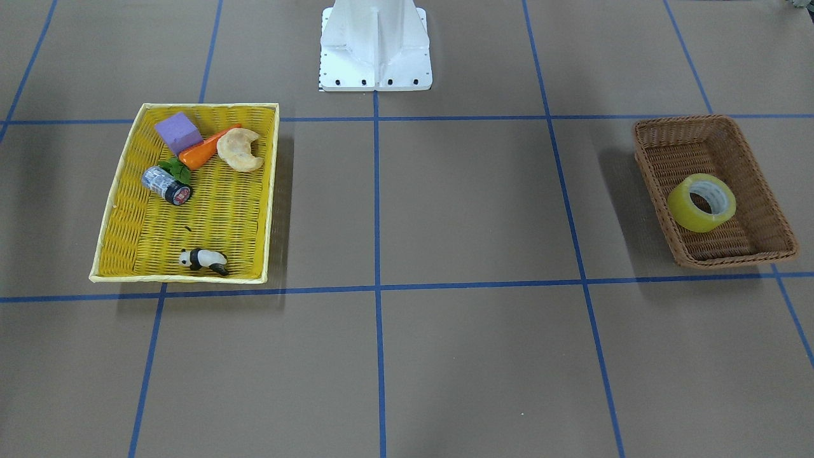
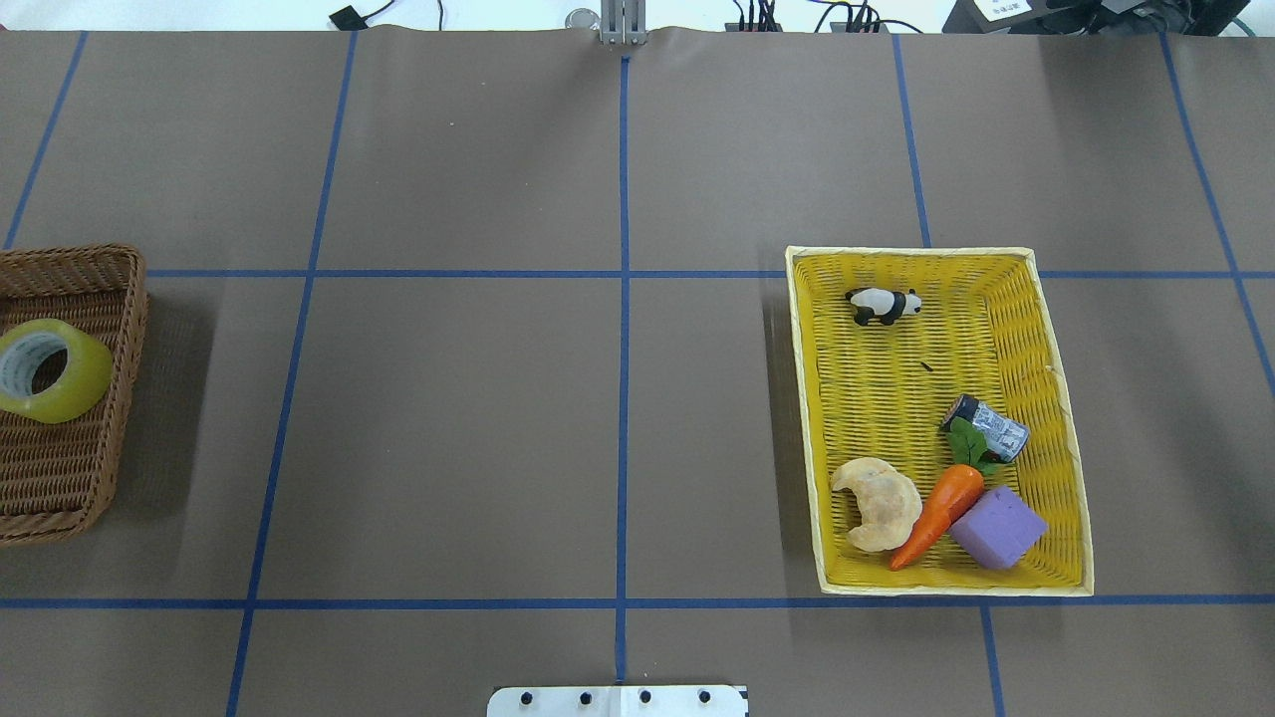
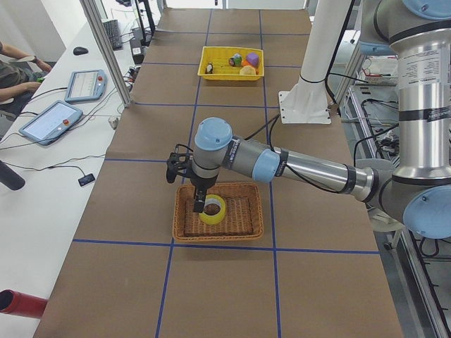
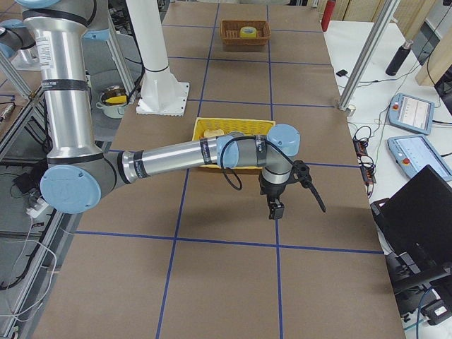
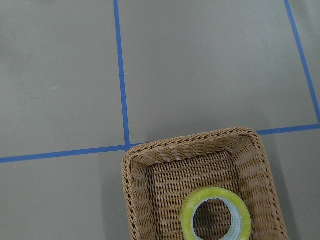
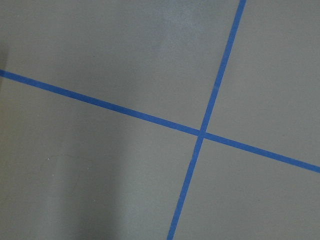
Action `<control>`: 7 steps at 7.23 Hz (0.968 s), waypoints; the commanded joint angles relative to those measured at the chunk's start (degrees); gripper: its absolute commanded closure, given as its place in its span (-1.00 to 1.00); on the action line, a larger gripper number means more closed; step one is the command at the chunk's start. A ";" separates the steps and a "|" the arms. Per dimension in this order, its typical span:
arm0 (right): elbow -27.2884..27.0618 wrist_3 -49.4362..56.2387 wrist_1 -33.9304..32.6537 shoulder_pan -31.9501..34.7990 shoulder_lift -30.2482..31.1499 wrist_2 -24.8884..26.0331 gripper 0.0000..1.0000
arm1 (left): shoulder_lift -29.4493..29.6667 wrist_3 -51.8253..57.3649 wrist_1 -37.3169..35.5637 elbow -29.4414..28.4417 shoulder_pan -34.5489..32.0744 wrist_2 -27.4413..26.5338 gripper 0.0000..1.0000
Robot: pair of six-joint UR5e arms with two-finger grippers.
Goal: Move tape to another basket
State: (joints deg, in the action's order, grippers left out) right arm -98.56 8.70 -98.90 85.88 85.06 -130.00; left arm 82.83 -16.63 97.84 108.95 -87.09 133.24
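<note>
The yellow tape roll [image 1: 701, 202] lies flat in the brown wicker basket [image 1: 683, 121], near its middle. It also shows in the overhead view [image 2: 52, 370] and in the left wrist view [image 5: 216, 215], low in the picture, inside the basket [image 5: 190, 142]. In the exterior left view my left gripper [image 3: 201, 205] hangs just over the tape [image 3: 212, 210]; I cannot tell whether it is open or shut. In the exterior right view my right gripper [image 4: 274, 210] hangs over bare table beside the yellow tray; I cannot tell its state.
A shallow yellow woven tray [image 1: 273, 191] on the other side holds a purple block [image 1: 178, 132], a carrot [image 1: 203, 151], a croissant [image 1: 239, 150], a small grey can [image 1: 166, 184] and a panda figure [image 1: 203, 259]. Blue tape lines cross the brown table.
</note>
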 commanded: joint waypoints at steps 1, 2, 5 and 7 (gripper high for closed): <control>0.21 -0.88 0.20 -0.01 -0.08 -1.38 -1.00 | 0.84 6.99 -0.19 -2.86 1.22 -4.63 -0.98; 0.29 -0.18 0.29 -0.01 0.80 -4.36 -1.00 | 0.15 10.71 -0.10 -2.78 1.05 -3.35 -0.98; -1.10 0.00 3.09 0.08 4.31 -4.04 -1.00 | -0.12 10.48 -0.28 -3.57 1.13 2.82 -0.98; -1.20 0.00 3.10 0.08 4.50 -3.86 -1.00 | 0.14 10.48 0.08 -3.66 1.22 2.29 -0.98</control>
State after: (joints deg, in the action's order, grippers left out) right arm -99.61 8.65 -96.03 85.95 89.24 -133.92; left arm 82.86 -6.14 97.81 105.23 -85.90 135.62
